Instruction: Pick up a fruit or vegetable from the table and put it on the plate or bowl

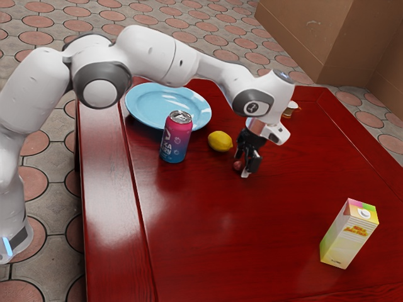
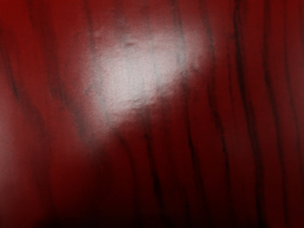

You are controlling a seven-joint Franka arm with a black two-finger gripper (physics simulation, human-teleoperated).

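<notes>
A small red fruit [image 1: 237,165] rests on the dark red table [image 1: 252,239], just right of a yellow lemon [image 1: 220,141]. My black gripper [image 1: 247,166] points down at the tabletop, its fingers closed around the red fruit, which peeks out on their lemon side. A light blue plate [image 1: 151,100] lies at the table's far left part, partly behind my arm. The wrist view is very close to the table [image 2: 152,180], with a bright glare patch on the wood.
A pink and blue soda can [image 1: 176,136] stands upright between the plate and the lemon. A yellow juice carton [image 1: 349,233] stands near the front right. A small brownish object [image 1: 290,111] sits behind my wrist. Cardboard boxes [image 1: 327,31] stand beyond the table.
</notes>
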